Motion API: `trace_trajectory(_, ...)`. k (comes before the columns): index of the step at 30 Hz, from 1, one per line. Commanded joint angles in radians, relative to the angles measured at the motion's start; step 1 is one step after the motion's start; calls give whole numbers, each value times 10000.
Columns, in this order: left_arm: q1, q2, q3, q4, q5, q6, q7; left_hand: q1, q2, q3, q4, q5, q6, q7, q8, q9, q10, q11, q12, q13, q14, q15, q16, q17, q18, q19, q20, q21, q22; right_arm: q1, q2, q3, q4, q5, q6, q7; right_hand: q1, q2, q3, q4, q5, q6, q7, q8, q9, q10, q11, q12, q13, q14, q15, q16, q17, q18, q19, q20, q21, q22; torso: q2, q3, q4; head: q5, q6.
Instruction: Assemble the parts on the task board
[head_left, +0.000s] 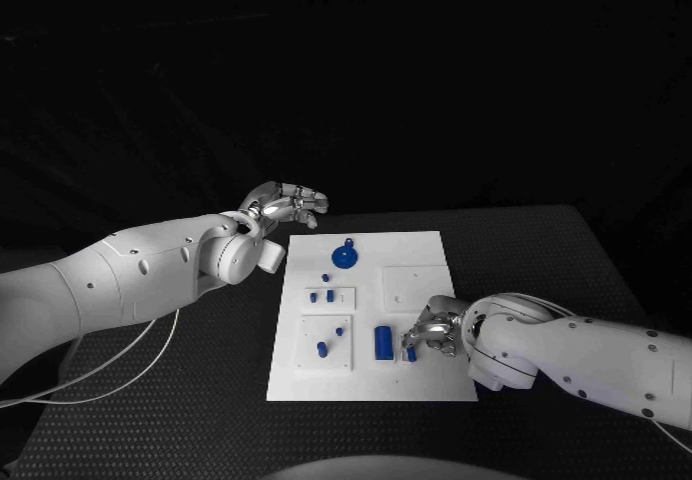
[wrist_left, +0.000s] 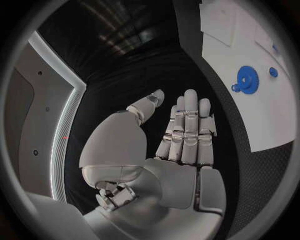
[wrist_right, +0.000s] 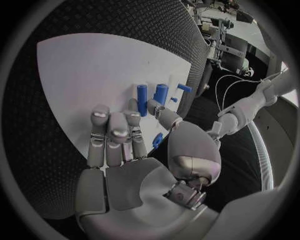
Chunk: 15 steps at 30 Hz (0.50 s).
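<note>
Well, left hand off board edge

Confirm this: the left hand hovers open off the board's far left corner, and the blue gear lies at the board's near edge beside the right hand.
Wrong about the gear. The head view shows the blue gear near the far edge of the task board, away from the right hand. The left hand does hover open off the far left corner.

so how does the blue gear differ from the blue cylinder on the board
The blue gear is a flat round disc with a small tab on top; the blue cylinder is a short, thick cylinder. The gear lies at the far end of the task board, apart from both hands; the cylinder lies near the front edge, right beside the right hand. Both are blue and rest on the white board.
</note>
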<state>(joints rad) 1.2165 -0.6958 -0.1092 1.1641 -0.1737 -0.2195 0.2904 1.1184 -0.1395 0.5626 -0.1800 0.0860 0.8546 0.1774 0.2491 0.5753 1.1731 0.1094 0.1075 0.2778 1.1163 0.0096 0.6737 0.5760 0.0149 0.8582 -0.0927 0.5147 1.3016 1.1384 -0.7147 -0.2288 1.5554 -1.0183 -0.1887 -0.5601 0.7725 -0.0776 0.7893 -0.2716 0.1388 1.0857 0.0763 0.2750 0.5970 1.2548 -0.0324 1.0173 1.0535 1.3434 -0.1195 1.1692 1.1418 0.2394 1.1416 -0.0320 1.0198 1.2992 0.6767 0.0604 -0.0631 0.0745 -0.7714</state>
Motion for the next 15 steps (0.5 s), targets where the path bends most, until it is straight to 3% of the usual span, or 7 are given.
trace_trajectory(1, 9, 18, 5, 25, 42, 25, 104, -51, 25, 27, 57, 44, -32, -33, 66, 17, -64, 15, 55, -13, 71, -31, -55, 15, 85, 51, 9, -45, 15, -19, 57, 0, -26, 99, 221, 79, -93, -30, -76, 5, -53, -7, 7, -56, -6, 13, -9, -39, 1, -38, -36, 62, -15, 224, 18, -36, 8, -16, -4, -3, -5, 36, -6)
trace_trajectory(15, 10, 14, 5, 30, 42, 66, 79, -62, 24, 21, 66, 42, -34, -33, 67, 17, -66, 15, 56, -13, 73, -31, -61, 25, 84, 56, 10, -52, 22, -53, 144, -1, -53, 113, 407, 116, -191, -139, -174, 44, -265, -15, 11, -77, -32, -8, -6, -50, 22, -48, -57, 62, -43, 224, 7, -45, -11, -36, -3, 4, -4, 99, -41)
